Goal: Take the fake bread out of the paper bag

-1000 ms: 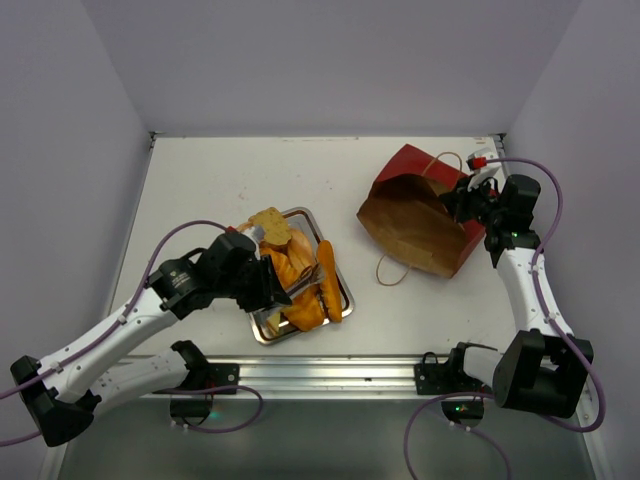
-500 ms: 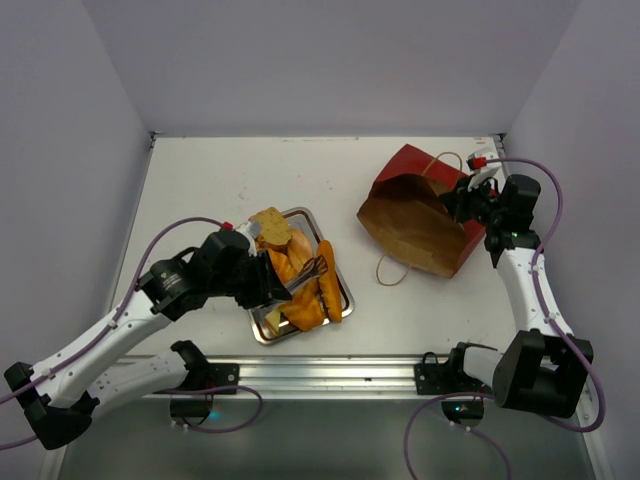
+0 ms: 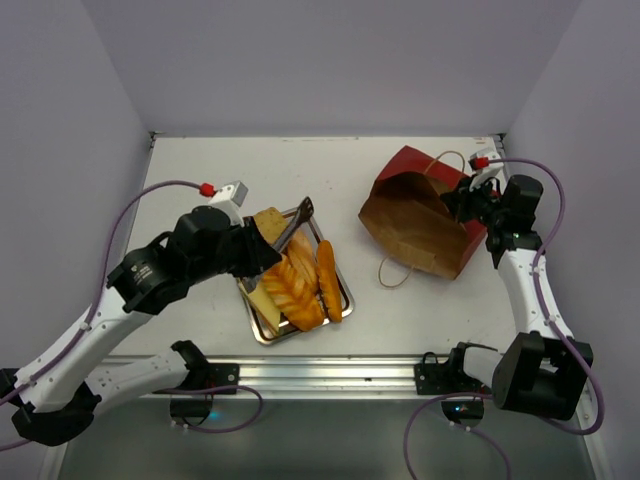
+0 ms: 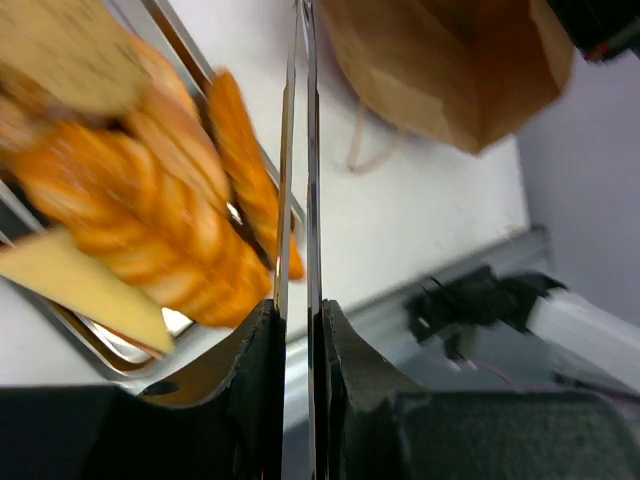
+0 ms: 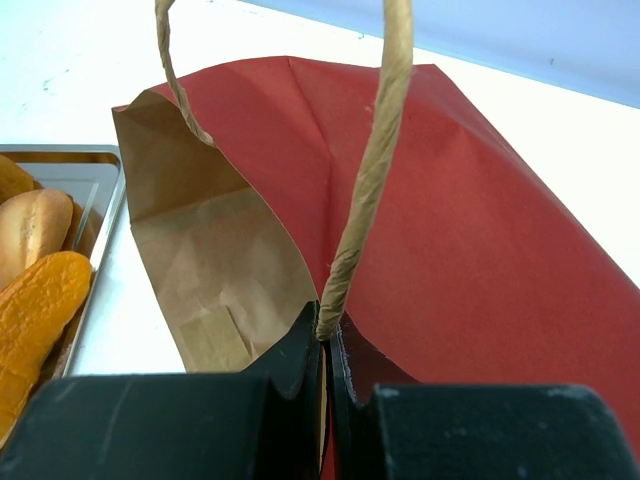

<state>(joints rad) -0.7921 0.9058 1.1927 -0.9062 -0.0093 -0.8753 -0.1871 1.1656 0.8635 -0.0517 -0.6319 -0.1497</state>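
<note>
Above the white bench (image 3: 200, 170) the left tool (image 3: 304, 206) is closed on the metal tongs; the right tool (image 5: 325, 330) clamps the rim of the paper bag (image 3: 415, 225). Tugging could tear it.

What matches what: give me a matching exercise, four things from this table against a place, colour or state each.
Things:
1. baguette
2. paper bag
3. left hand
4. right hand

Descriptions:
A. clamped on the bag's rim
B. shut on the metal tongs
C. red outside, brown inside
D. lying in the metal tray

Pairs: 1-D, 2-C, 3-B, 4-A.
</note>
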